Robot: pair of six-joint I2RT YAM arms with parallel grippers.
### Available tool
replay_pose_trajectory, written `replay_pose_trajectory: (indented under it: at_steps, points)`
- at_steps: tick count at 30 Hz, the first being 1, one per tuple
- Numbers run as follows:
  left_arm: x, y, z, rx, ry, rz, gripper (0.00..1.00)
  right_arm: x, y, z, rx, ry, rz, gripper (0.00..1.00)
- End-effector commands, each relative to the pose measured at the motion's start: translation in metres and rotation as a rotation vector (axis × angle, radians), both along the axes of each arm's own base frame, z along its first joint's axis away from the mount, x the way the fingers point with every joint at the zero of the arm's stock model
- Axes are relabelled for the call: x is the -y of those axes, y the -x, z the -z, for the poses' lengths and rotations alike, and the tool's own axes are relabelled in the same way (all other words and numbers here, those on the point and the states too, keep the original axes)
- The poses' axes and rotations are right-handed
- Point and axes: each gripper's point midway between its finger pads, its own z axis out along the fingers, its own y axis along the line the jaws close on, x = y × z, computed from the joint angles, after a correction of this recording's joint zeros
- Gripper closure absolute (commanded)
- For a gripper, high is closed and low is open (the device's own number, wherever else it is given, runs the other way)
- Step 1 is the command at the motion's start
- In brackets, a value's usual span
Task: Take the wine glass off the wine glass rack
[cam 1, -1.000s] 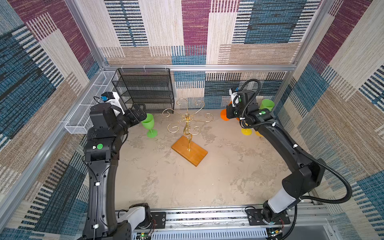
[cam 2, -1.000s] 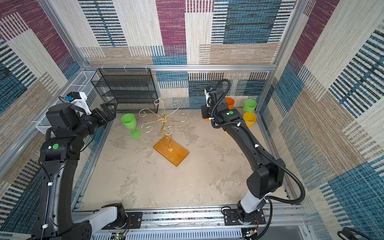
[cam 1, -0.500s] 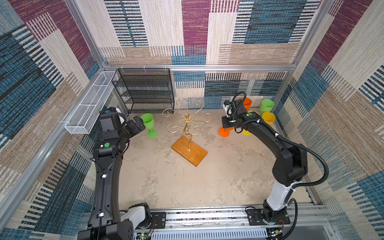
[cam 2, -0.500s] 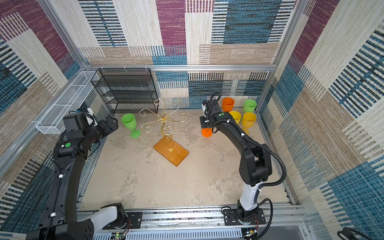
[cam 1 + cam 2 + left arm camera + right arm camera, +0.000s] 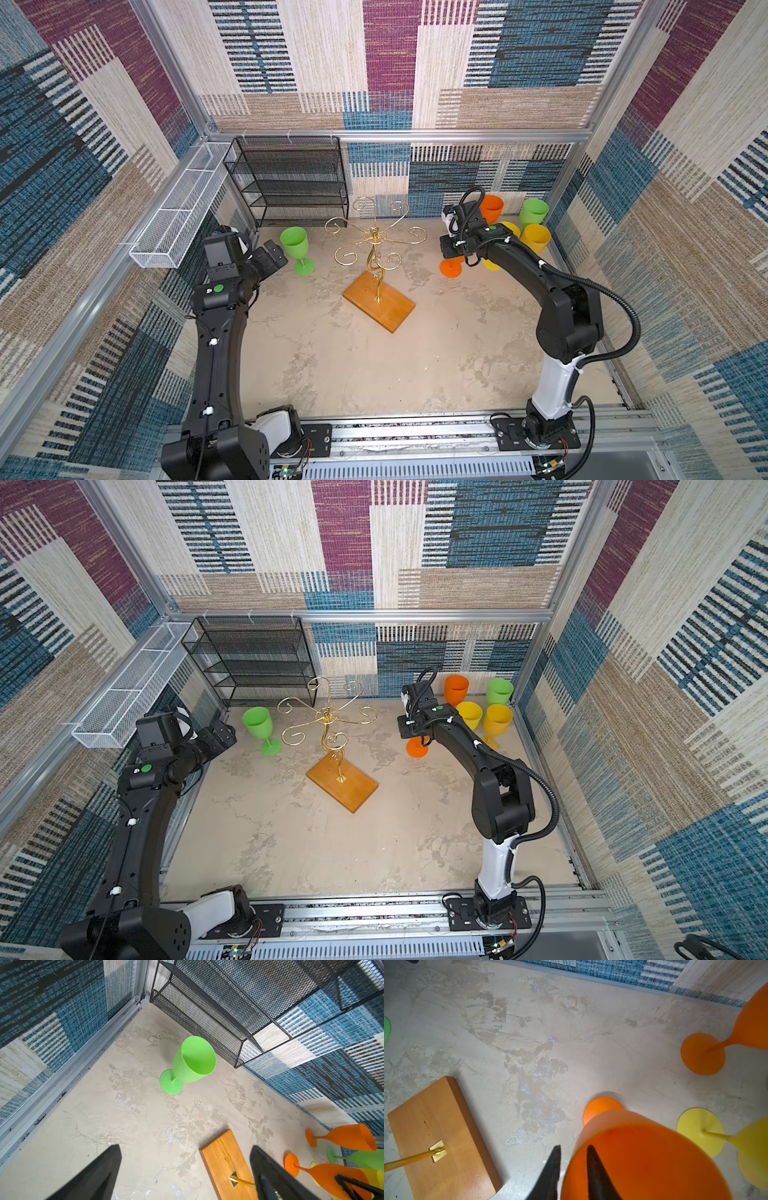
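Since both top views agree: wine glass rack (image 5: 380, 307) sits mid-table. The orange wine glass (image 5: 451, 268) stands foot-down on the table (image 5: 374, 374) right of it, well apart, with its bowl hidden under the right gripper (image 5: 453, 249). Near the green glass (image 5: 296, 249), not touching, is the left gripper (image 5: 272, 257).
Left wrist: jaws spread wide, nothing between.
Right wrist: fingers (image 5: 593, 1167) straddle the orange rim, slightly parted, outer one clear of the wall. Released.
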Motion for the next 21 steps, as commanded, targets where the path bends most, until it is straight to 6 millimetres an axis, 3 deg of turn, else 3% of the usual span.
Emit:
replay_pose_trajectory:
  at_steps: [1,4,10,13,15,17,21]
  points:
    - [-0.008,-0.005,-0.012,0.047,-0.027,-0.034,0.0,-0.004,-0.001,-0.015,0.027,-0.023,-0.017,0.6]
    - [-0.013,-0.004,-0.019,0.071,-0.047,-0.057,0.0,-0.008,-0.002,-0.042,0.089,-0.063,-0.031,0.44]
    - [-0.018,-0.003,-0.025,0.083,-0.066,-0.08,0.01,-0.008,0.008,-0.12,0.309,-0.161,-0.037,0.23]
    - [-0.02,-0.003,-0.022,0.081,-0.069,-0.09,0.01,0.007,0.025,-0.155,0.466,-0.187,0.003,0.13]
    - [-0.021,-0.002,-0.018,0.088,-0.074,-0.099,0.01,0.028,0.04,-0.176,0.604,-0.191,0.076,0.07]
    - [-0.023,-0.001,-0.013,0.101,-0.085,-0.11,0.01,0.049,0.057,-0.186,0.71,-0.191,0.148,0.04]
    - [-0.024,0.002,0.006,0.08,-0.104,-0.108,0.01,0.087,0.094,-0.162,0.829,-0.176,0.269,0.03]
